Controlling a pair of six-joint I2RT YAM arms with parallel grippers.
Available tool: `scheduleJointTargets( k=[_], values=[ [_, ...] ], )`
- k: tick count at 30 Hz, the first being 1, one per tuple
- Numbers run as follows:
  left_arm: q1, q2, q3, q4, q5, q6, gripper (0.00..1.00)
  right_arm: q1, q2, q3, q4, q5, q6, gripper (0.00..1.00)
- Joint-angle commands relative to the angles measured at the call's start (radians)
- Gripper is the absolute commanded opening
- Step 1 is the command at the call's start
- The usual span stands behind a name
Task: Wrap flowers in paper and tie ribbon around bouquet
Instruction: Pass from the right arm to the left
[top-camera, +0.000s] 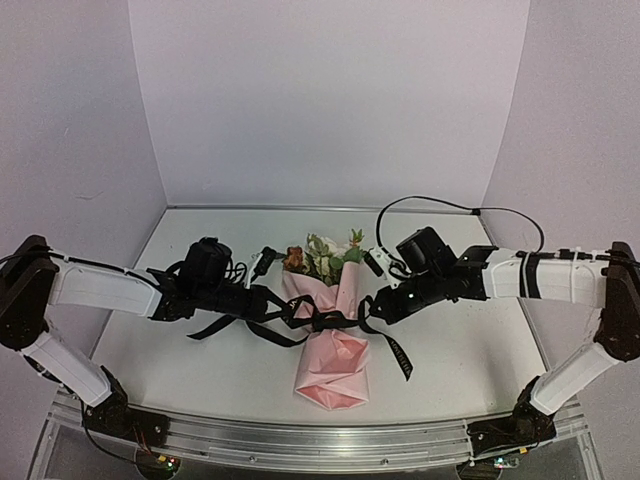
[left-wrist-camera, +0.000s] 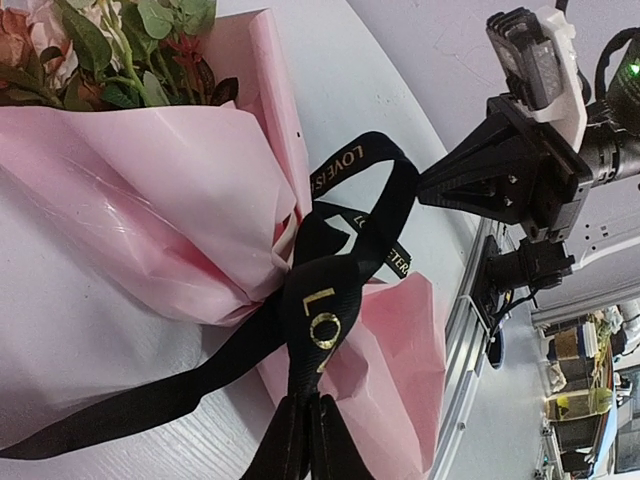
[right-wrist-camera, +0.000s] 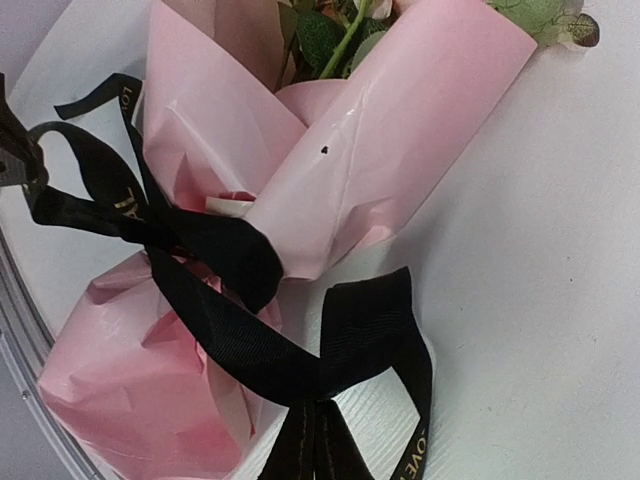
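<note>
Bouquet: the bouquet (top-camera: 330, 335) lay on the table (top-camera: 180, 350) between the two grippers, blooms pointing away from the arm bases.
Wrap: the paper (top-camera: 338, 372) was closed in a cone round the stems, and the flowers (top-camera: 325, 258) stood out of its open top. Judged done.
Tie: the ribbon (top-camera: 322, 322) circled the cone's waist and crossed in a knot between the fingertips. One loose tail trailed beneath the right gripper.
Left gripper: the left gripper (top-camera: 285, 303) was clenched on a ribbon strand beside the knot.
Right gripper: the right gripper (top-camera: 378, 305) was clamped on the opposite strand.
Remaining: judged to be drawing the knot snug, then letting go.
Writing: gold capitals on the ribbon. "LOVE" was legible, "…TER" only partly. No brand seen.
</note>
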Motion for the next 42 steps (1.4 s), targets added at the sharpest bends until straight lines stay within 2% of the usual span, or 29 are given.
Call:
scheduleJointTargets(
  k=[1,4,9,12,15,19,25,29,33,42],
  values=[
    [-0.003,-0.067,-0.037,0.085,-0.058,-0.028,0.07,0.016,-0.063,0.026,-0.034,-0.036,0.074,0.0],
    [-0.003,-0.106,-0.083,0.113,-0.124,-0.049,0.14,0.032,-0.078,0.035,-0.062,-0.039,0.098,0.0],
    [-0.004,-0.185,-0.15,0.154,-0.21,-0.072,0.39,0.084,-0.069,0.083,-0.14,-0.008,0.114,0.0],
    [-0.013,-0.232,-0.149,0.127,-0.254,-0.031,0.45,0.099,-0.061,0.093,-0.148,0.024,0.158,0.0],
    [-0.051,-0.278,-0.097,0.054,-0.338,0.069,0.46,0.101,-0.057,0.099,-0.147,0.062,0.229,0.0],
    [-0.135,-0.232,0.027,-0.016,-0.327,0.266,0.45,0.104,-0.038,0.128,-0.135,0.07,0.326,0.0],
    [-0.189,-0.079,0.164,-0.071,-0.116,0.581,0.44,0.104,-0.019,0.173,-0.139,0.071,0.397,0.0],
    [-0.192,-0.009,0.212,-0.113,-0.052,0.742,0.47,0.104,-0.003,0.189,-0.14,0.049,0.427,0.0],
    [-0.192,0.069,0.27,-0.168,-0.014,0.809,0.47,0.104,0.004,0.193,-0.137,0.038,0.45,0.0],
    [-0.195,0.177,0.339,-0.165,-0.015,0.871,0.49,0.104,0.011,0.2,-0.122,0.018,0.536,0.0]
  ],
)
